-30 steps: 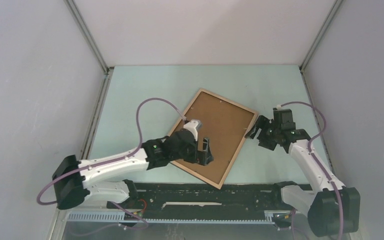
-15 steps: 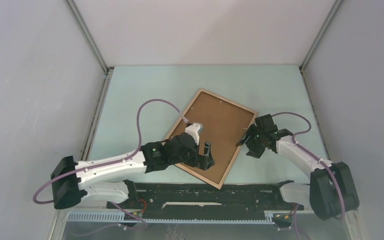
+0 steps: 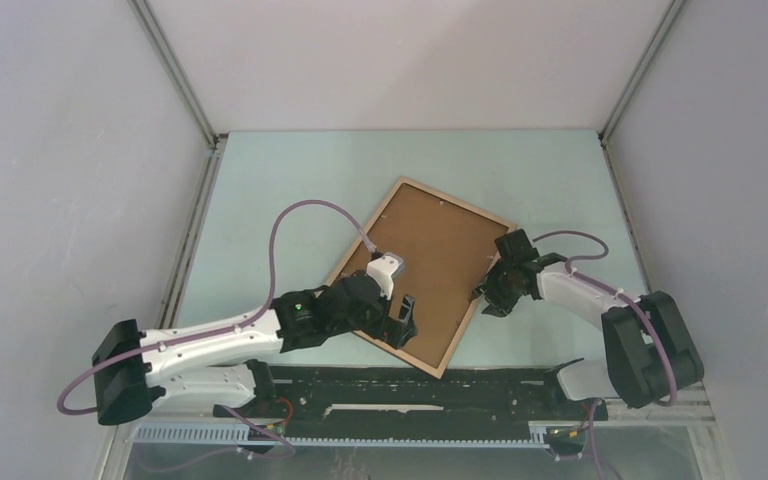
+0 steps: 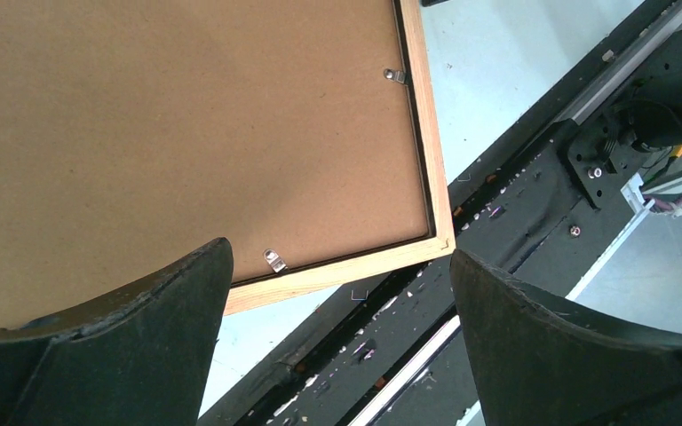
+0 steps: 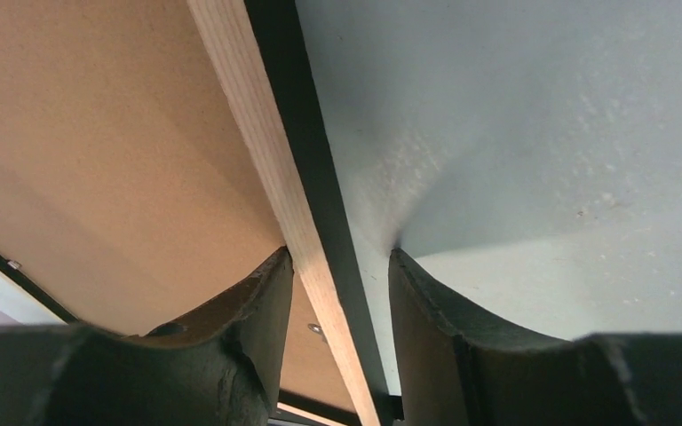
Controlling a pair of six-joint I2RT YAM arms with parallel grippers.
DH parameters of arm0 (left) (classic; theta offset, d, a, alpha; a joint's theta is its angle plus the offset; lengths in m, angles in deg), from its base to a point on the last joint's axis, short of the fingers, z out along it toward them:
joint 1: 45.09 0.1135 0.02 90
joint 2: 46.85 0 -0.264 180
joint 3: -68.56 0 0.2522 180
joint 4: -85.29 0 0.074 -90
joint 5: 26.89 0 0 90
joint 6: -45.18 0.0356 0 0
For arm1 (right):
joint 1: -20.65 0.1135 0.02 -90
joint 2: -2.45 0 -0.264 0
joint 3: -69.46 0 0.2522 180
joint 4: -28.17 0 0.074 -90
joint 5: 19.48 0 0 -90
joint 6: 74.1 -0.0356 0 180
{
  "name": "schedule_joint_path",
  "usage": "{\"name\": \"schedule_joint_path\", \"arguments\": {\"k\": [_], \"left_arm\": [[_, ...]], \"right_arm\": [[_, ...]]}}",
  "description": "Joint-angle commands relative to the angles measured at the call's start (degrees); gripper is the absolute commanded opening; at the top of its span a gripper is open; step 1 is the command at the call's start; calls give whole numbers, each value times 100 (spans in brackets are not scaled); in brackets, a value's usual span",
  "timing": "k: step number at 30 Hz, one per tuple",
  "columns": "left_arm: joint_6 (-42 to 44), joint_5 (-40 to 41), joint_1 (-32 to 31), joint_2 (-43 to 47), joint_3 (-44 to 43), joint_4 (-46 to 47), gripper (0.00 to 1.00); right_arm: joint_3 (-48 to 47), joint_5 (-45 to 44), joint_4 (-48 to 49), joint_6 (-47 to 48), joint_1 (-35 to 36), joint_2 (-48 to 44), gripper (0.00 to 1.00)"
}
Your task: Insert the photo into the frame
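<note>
frame [image 3: 457, 203]: lies back side up, slantwise on the bench [image 3: 290, 190], with the brown backing board [image 3: 440, 250] in it | your left jaws: wide, above the frame's near corner, holding nothing | your right jaws: narrow, astride the frame's right rim, small gap on its outer side

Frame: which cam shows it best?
Top external: the whole frame is visible, back side up. Left wrist gets only one corner with two clips; right wrist only a close stretch of rim.
</note>
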Motion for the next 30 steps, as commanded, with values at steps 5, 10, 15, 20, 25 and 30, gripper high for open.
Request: {"name": "schedule_joint_path", "arguments": {"k": [5,10,15,20,25,30], "left_arm": [[292,-3,-31,449,284,340,100],[245,-40,-27,493,408,366,100],[253,-96,-26,452,396,346,100],[196,19,-18,348,254,68,100],[14,562,-5,555,209,-292,100],[19,1114,95,691,-35,-733,100]], "right_arm": [[-323,-295,-24,-250,132,459,46],[-331,-250,30,-400,189,464,38],[-523,-345,-304,-594,234,475,12],[-753,-306,-581,-755,348,314,0],[-713,-517,-721,-1636,677,-64,0],[-500,-918,-383,-2921,1287,-193,0]]}}
